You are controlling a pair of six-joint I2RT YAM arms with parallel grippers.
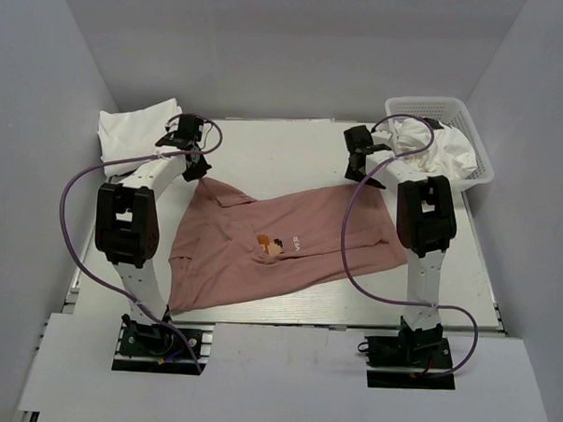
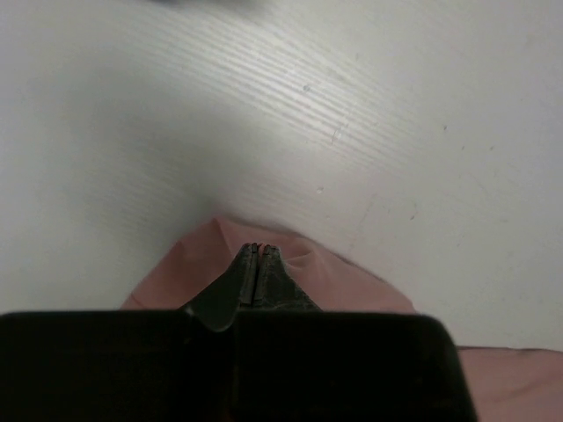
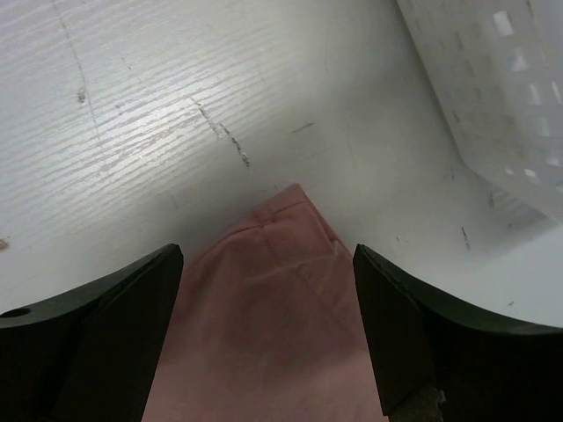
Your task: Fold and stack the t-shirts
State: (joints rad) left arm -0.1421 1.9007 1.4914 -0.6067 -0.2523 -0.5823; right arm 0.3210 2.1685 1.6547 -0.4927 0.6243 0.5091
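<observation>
A dusty-pink t-shirt (image 1: pixel 280 239) with a small pixel print lies spread, slightly crumpled, on the white table (image 1: pixel 284 146). My left gripper (image 1: pixel 196 167) is at the shirt's far left corner. In the left wrist view its jaws (image 2: pixel 257 250) are shut with pink cloth (image 2: pixel 352 281) pinched at the tips. My right gripper (image 1: pixel 358 169) is at the shirt's far right corner. In the right wrist view it (image 3: pixel 268 255) is open, with the pink corner (image 3: pixel 281 264) lying flat between its fingers. A folded white t-shirt (image 1: pixel 136 128) lies at the back left.
A white mesh basket (image 1: pixel 459 111) holding crumpled white garments (image 1: pixel 443 148) stands at the back right, and its wall shows in the right wrist view (image 3: pixel 493 88). Grey walls enclose the table on three sides. Purple cables loop beside both arms.
</observation>
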